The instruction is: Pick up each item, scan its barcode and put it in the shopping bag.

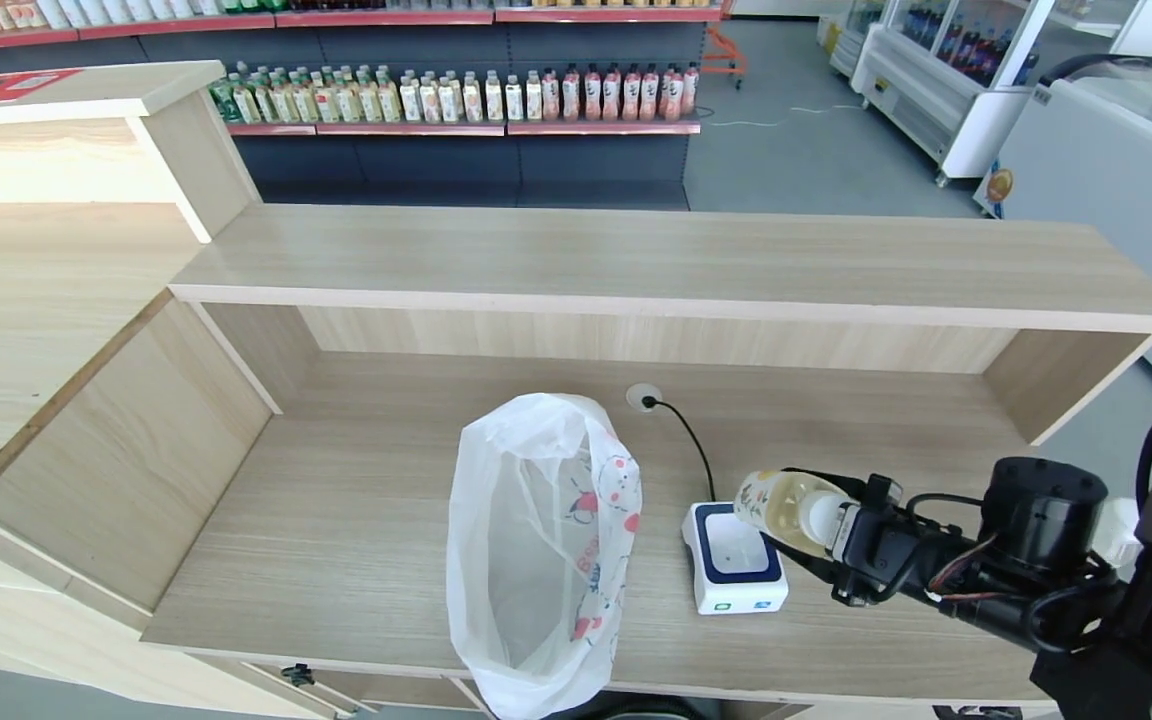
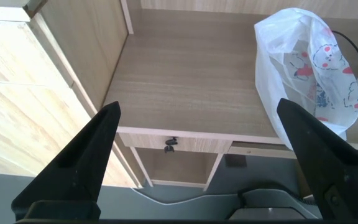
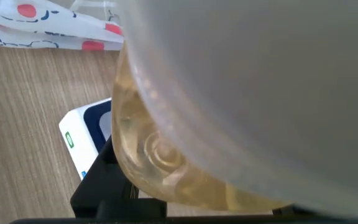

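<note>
- Scanner [image 1: 733, 556] sits on the table [image 1: 336, 540], its cable [image 1: 688, 435] running to a hole behind it.
- Right end effector [image 1: 804, 520] is clamped around a bottle [image 1: 781, 508] of pale yellow drink. The bottle lies sideways, just above the scanner's right edge.
- Shopping bag [image 1: 536, 560] stands open just left of the scanner.
- Left end effector [image 2: 197, 109] has its fingers spread wide. It hangs off the table's front edge, beyond the bag from the scanner.

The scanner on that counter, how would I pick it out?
Start at the wooden counter and find the white plastic bag standing on it. Just to the bag's right lies the scanner. It alone is a flat white box with a dark blue frame.
</note>
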